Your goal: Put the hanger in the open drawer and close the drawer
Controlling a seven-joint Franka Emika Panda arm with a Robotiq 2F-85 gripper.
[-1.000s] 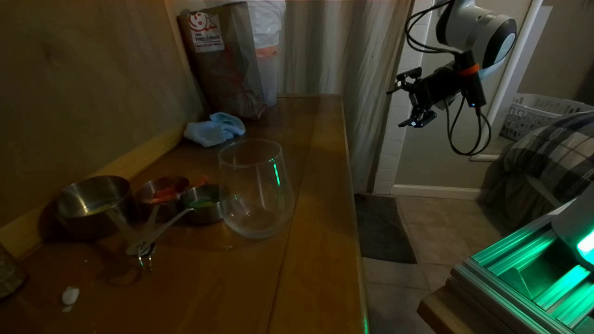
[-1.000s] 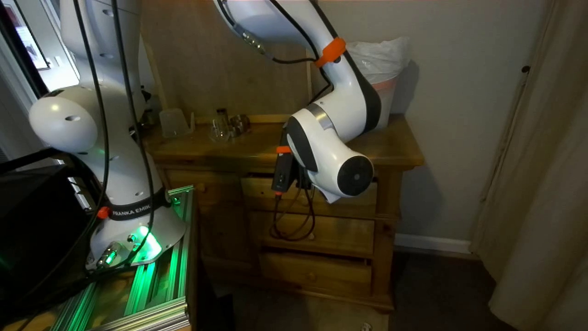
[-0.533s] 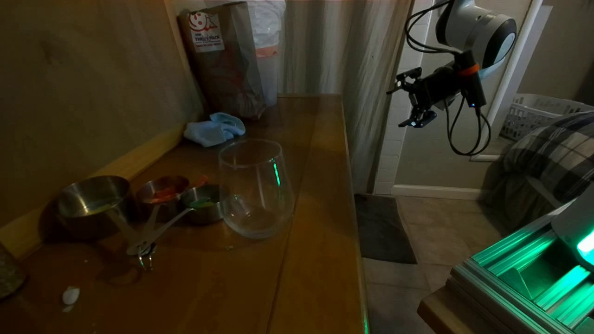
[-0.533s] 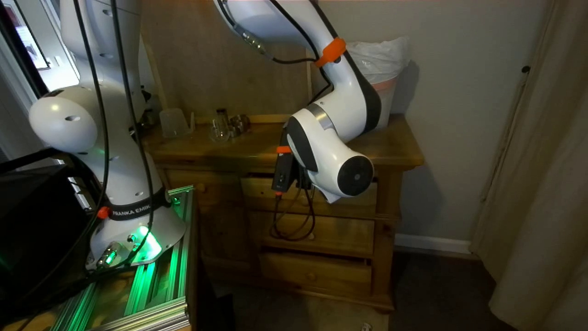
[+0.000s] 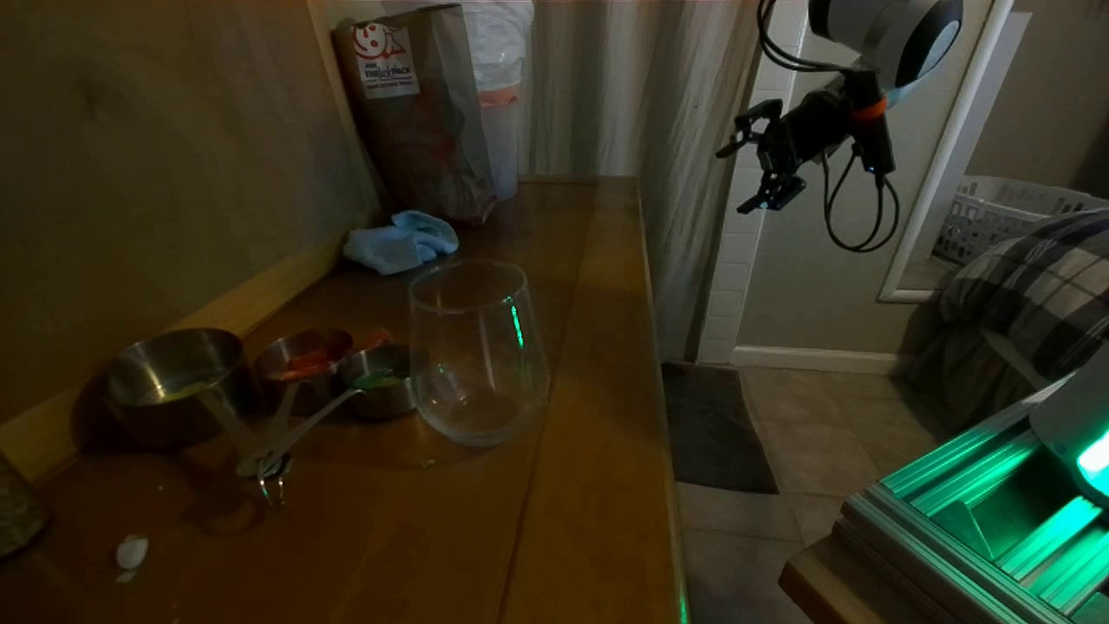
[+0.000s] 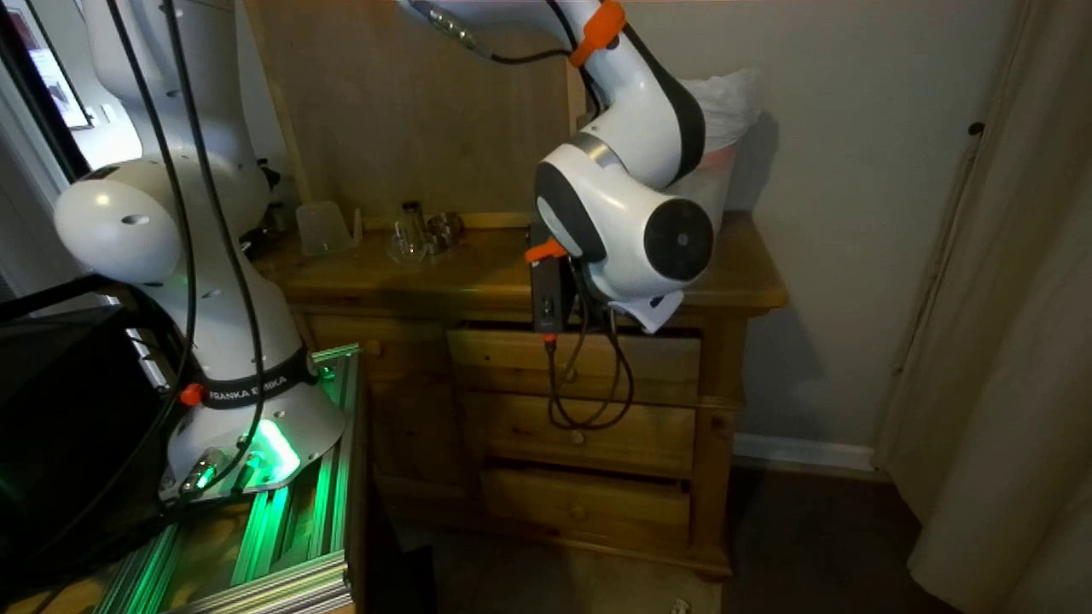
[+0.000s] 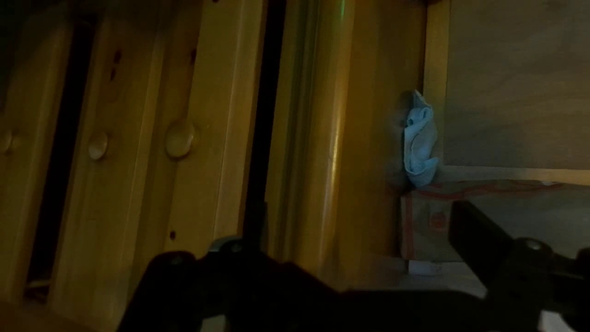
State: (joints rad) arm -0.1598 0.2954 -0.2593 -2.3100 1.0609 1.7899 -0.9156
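Though ajar, the top drawer (image 6: 499,362) lower than the end effector (image 5: 732,182), apart.

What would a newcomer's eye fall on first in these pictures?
Probably the green light glowing at the foot of the white Franka arm, bright in both exterior views. Next, the black claw hangs open in the air at the upper right of an exterior view. There too, a clear stemless glass stands on the wooden dresser top beside three metal measuring cups.
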